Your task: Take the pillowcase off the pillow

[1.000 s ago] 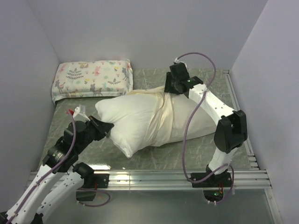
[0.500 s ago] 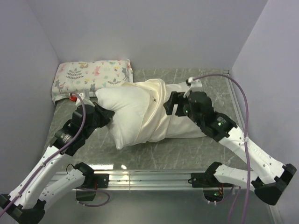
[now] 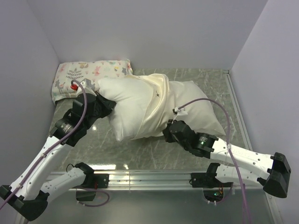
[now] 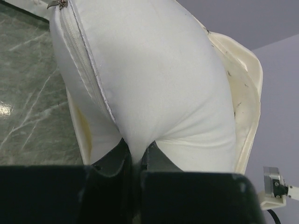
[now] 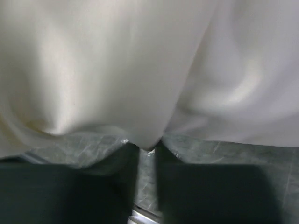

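Pillow [image 3: 122, 103] lies across the middle of the surface [image 3: 140, 156], long axis left to right. Its left end is bare white and pokes out of the pillowcase [image 3: 152, 109].

- Left gripper [image 3: 110, 106]: jaws pressed together on a pinch of the pillow's bare left end. The left wrist view shows white fabric drawn into the narrow gap. Judged purpose: anchoring the filling so it cannot travel with the cover.
- Right gripper [image 3: 167, 133]: low at the near edge of the cover. The right wrist view shows jaws nearly together with a tuck of cream cloth in the gap, so it looks pinched. Judged purpose: a handle for dragging the cover rightward, away from the anchor.
- Container and contents: the pillowcase is bunched in cream folds round the pillow's middle. The right part appears to be inside it, but the tones are too close to be sure. A zipped seam with its zip pull [image 4: 58, 3] runs along the bare pillow.
- Outward: a floral pillow [image 3: 79, 74] sits in the far-left corner, just behind the white one.
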Action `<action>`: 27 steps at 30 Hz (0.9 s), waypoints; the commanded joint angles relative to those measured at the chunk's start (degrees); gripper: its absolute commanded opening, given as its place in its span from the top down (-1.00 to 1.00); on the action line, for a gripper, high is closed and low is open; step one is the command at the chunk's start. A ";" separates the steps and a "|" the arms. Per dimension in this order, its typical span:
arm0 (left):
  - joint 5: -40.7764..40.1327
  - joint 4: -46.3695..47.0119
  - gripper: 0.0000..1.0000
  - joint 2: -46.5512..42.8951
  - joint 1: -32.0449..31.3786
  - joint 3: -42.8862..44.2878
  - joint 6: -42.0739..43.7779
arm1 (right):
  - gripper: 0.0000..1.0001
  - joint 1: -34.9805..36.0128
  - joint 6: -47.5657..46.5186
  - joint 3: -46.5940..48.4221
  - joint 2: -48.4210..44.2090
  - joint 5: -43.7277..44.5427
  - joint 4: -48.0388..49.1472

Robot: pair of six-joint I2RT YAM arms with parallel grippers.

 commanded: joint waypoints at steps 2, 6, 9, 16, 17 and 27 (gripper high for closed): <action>-4.31 4.52 0.99 -0.63 1.16 10.64 2.92 | 1.00 -4.32 2.16 2.58 -1.60 10.27 -2.07; -5.18 -0.30 0.99 -0.01 3.71 16.63 5.99 | 1.00 -19.91 -0.21 1.09 -6.59 5.98 -5.07; -6.94 -3.90 0.99 -0.27 6.79 21.02 8.36 | 1.00 -28.92 -2.94 1.43 -9.59 0.61 -6.04; -13.19 -14.27 0.99 2.63 7.85 26.84 10.83 | 1.00 -37.82 -6.81 16.53 -14.43 -10.11 -13.76; -13.71 -15.34 0.99 2.72 7.85 26.14 10.05 | 1.00 -37.65 -7.16 19.25 -14.87 -11.00 -15.00; -4.68 -14.30 0.84 -3.08 7.85 4.26 6.61 | 1.00 -29.51 -14.28 44.86 2.42 -17.26 -21.69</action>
